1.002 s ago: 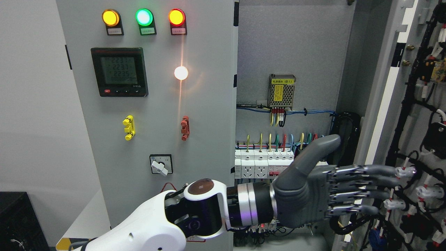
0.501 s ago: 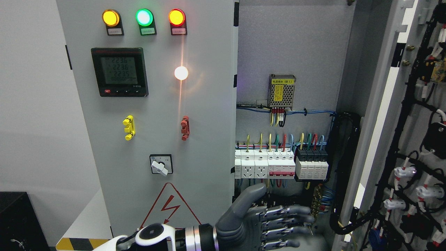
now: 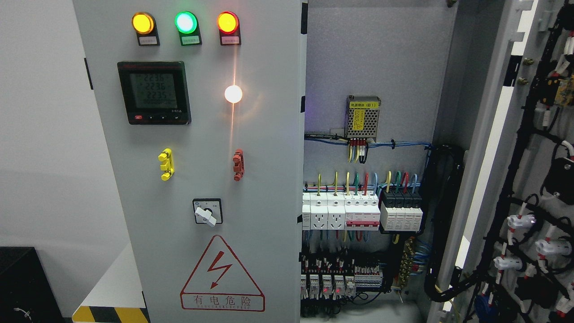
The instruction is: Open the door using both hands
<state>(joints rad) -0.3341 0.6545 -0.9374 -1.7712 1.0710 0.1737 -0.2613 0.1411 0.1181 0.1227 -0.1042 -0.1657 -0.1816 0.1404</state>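
A grey electrical cabinet fills the head view. Its left door [image 3: 202, 157] stands closed, carrying three lit lamps [image 3: 185, 21], a digital meter [image 3: 154, 92], a yellow latch [image 3: 166, 164], a red latch [image 3: 238, 164], a rotary switch [image 3: 206, 211] and a red warning triangle [image 3: 222, 274]. The right door [image 3: 533, 170] is swung wide open at the right edge, its inner face covered with black cable harness. Between them the cabinet interior [image 3: 372, 67] is exposed, with a power supply [image 3: 362, 117] and a row of breakers [image 3: 361, 211]. Neither hand nor arm shows.
A black box [image 3: 24, 282] sits at the lower left by a white wall. A yellow-black hazard stripe [image 3: 110, 314] marks the floor edge below the cabinet. Relays and wiring [image 3: 341, 278] fill the lower interior.
The left arm and its open hand, which reached across to the open right door a second ago, dropped down and left, and has now left the view entirely. The doors have not moved.
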